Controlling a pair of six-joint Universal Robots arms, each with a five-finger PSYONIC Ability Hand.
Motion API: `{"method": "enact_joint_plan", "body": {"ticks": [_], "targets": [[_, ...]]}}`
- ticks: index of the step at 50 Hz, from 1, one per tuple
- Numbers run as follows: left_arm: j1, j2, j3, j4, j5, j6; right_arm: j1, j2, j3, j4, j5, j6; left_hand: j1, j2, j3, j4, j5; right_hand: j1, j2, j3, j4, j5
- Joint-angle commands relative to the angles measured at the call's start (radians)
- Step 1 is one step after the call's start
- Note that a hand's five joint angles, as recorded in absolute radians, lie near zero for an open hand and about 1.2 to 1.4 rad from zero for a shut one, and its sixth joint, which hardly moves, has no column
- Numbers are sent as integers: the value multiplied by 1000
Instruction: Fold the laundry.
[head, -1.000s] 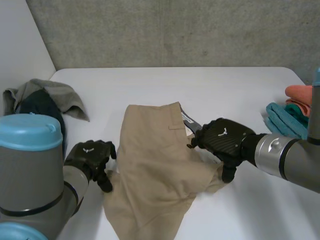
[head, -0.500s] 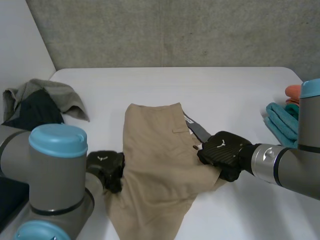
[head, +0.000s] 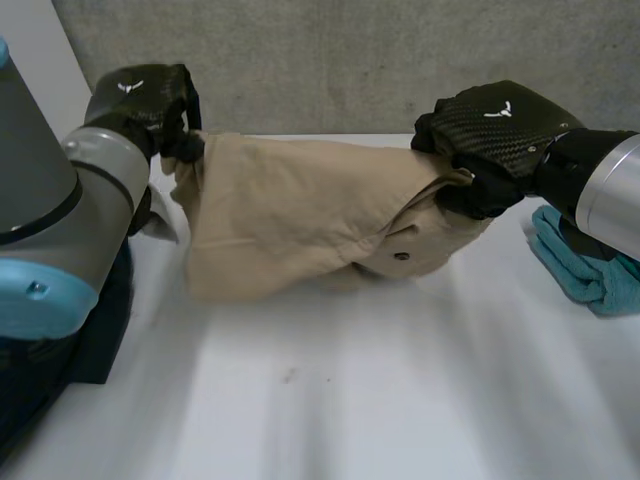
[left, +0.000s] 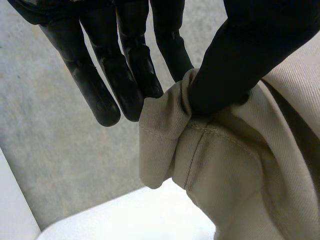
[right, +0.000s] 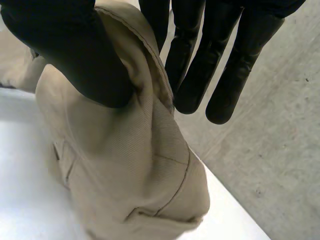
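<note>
A pair of tan trousers (head: 300, 215) hangs stretched between my two hands, lifted off the white table (head: 400, 400). My left hand (head: 145, 100) pinches one end of the cloth between thumb and fingers; in the left wrist view the thumb (left: 240, 60) presses a bunched hem of the trousers (left: 225, 165) against the fingers (left: 125, 65). My right hand (head: 495, 135) pinches the other end at the waistband. In the right wrist view its thumb (right: 70, 55) clamps the trousers (right: 125, 170) against the fingers (right: 210, 55).
A teal cloth (head: 585, 265) lies on the table at the right edge, under my right arm. A dark garment (head: 90, 330) lies at the left beside my left arm. A grey concrete wall (head: 330, 60) stands behind the table.
Both hands closed on the trousers where they lay flat, then raised them off the table, left hand up to the left, right hand up to the right. The cloth now hangs between them.
</note>
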Motion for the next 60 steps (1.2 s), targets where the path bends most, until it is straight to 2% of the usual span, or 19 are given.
{"method": "enact_joint_plan", "body": {"ticks": [1,3,6,9,12,13,16,20,22,23,25,26,27,33,35,40,46,49,60], "targets": [[8,-184,82,27,21,20,78,196,-36,-8,30,-1,288,213,219,198,251,442,235,214,209,239],[8,-264,109,27,22,38,112,267,-79,-3,45,6,288,213,219,198,251,442,235,214,209,239],[7,-396,180,32,22,81,169,431,-177,-3,125,73,288,213,219,198,251,442,235,214,209,239],[10,-456,223,34,21,98,181,548,-269,-9,188,144,280,204,211,190,243,442,235,214,209,239],[10,-514,276,40,22,104,187,670,-388,-11,249,218,-162,-238,-231,-252,-199,442,235,214,209,239],[11,-531,295,44,27,106,193,715,-434,-12,275,247,-506,-582,-575,-596,-544,442,235,214,209,239],[19,-527,296,46,25,107,213,804,-526,-11,330,302,-694,-770,-763,-784,-731,442,235,214,209,239],[11,-473,252,43,15,107,241,867,-586,-11,374,327,-759,-835,-828,-849,-797,442,235,214,209,239],[16,-387,180,46,18,106,250,867,-587,-9,392,332,-762,-838,-831,-852,-800,128,-79,-100,-105,-76],[18,-354,151,47,19,106,252,857,-580,-6,404,333,-762,-838,-831,-852,-800,-234,-441,-462,-467,-438],[22,-265,59,50,22,104,252,840,-571,-1,407,336,-762,-838,-831,-852,-800,-480,-687,-708,-713,-684],[24,-208,2,50,24,104,247,806,-551,0,404,338,-762,-838,-831,-852,-800,-708,-915,-936,-941,-912],[24,-207,2,50,24,104,244,789,-541,0,403,338,-762,-838,-831,-852,-800,-777,-984,-1005,-1010,-981],[18,7,-271,44,24,101,240,593,-384,-11,372,335,-733,-809,-802,-823,-770,-779,-986,-1007,-1012,-983],[13,84,-381,47,25,103,223,529,-328,-11,332,322,-707,-782,-776,-797,-744,-779,-986,-1007,-1012,-983],[16,151,-500,58,28,103,128,478,-252,-8,253,321,-621,-697,-690,-711,-659,-779,-986,-1007,-1012,-983],[21,138,-609,98,27,100,65,462,-244,0,205,322,-563,-638,-632,-653,-600,-779,-986,-1007,-1012,-983],[18,60,-635,158,22,94,49,478,-251,8,180,322,-507,-583,-576,-597,-544,-779,-986,-1007,-1012,-983],[19,-129,-560,230,19,94,20,597,-329,124,94,322,-510,-586,-579,-600,-547,-778,-985,-1006,-1011,-981]]}}
